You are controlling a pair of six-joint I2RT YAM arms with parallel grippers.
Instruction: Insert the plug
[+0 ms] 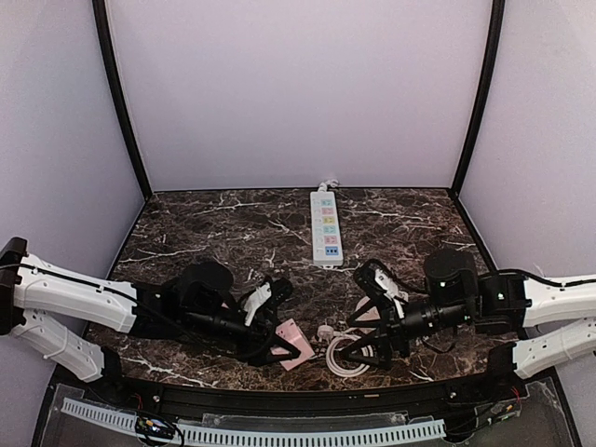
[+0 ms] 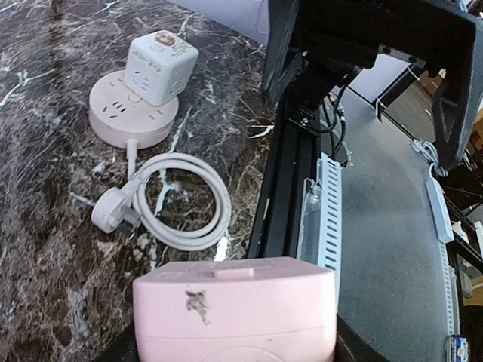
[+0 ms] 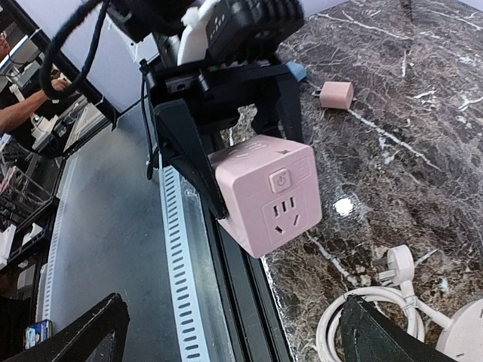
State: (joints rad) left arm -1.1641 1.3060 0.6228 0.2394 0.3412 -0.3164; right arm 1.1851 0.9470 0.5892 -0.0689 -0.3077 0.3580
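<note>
Inside left pincer, pink socket cube clamped, jaws half apart, right pincer wide open and empty, white plug just beside, coiled cord beneath it.

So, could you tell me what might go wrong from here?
The plug lies flat beside its coiled cable, so the open right pincer might catch cable instead. The left pincer holds the pink cube by the table's near edge; an insertion push could twist it loose. Lifting the plug may drag the round base.
</note>
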